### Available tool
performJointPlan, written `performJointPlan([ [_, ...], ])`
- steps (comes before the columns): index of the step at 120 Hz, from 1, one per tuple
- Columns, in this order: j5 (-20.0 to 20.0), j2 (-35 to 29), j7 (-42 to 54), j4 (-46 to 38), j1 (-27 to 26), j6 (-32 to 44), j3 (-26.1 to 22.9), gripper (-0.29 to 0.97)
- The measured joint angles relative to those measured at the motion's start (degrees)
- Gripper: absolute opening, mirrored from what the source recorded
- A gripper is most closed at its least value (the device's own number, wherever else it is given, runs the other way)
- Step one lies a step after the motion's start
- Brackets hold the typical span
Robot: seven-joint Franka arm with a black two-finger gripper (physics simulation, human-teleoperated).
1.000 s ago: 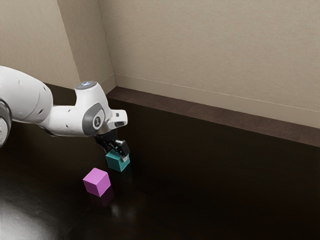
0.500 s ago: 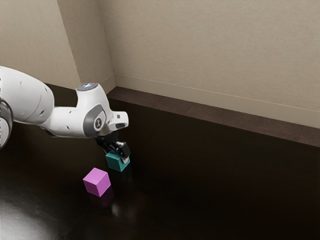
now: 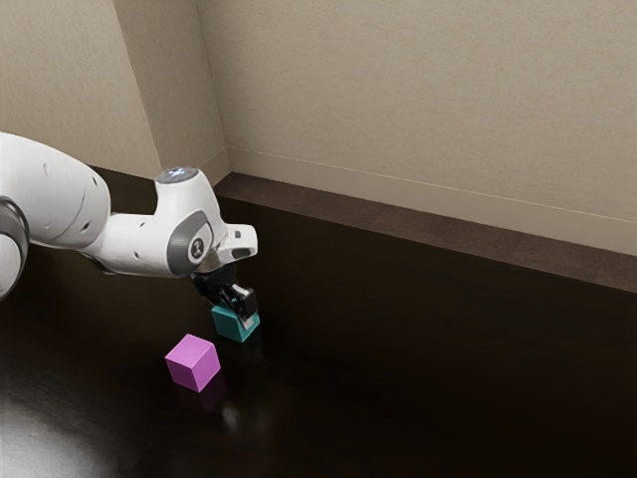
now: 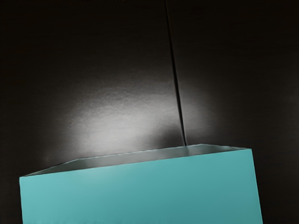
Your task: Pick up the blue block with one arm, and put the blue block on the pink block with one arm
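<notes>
The pink block sits nearest, on the dark bench. Just beyond it, not touching it, the blue block rests on the bench. The claw is down at the blue block's top. Whether it is spread or pinching the block cannot be determined. A beige wall stands behind.

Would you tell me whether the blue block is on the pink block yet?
Not yet. The blue block sits on the dark table beside the pink block, apart from it, with the gripper right over it.
</notes>
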Motion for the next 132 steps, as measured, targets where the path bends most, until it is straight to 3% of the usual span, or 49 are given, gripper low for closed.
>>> performJointPlan([
  [28,1.05,-2.85,-1.27,-1.18,-0.74,0.18,0.36,0.29],
  [37,2.53,-8.93,-1.94,-5.16,-2.15,0.17,1.63,0.28],
  [45,4.38,-15.98,-2.96,-10.97,-10.27,0.17,9.61,0.29],
  [52,6.57,-20.88,-4.03,-15.21,-14.02,0.18,13.18,0.29],
  [73,12.75,-29.19,-7.49,-23.00,-14.65,0.25,14.50,0.29],
  [95,16.52,-31.92,-10.83,-26.46,-14.24,0.17,14.57,0.29],
  [132,17.67,-33.16,-14.72,-28.16,-13.99,0.10,14.54,0.29],
])
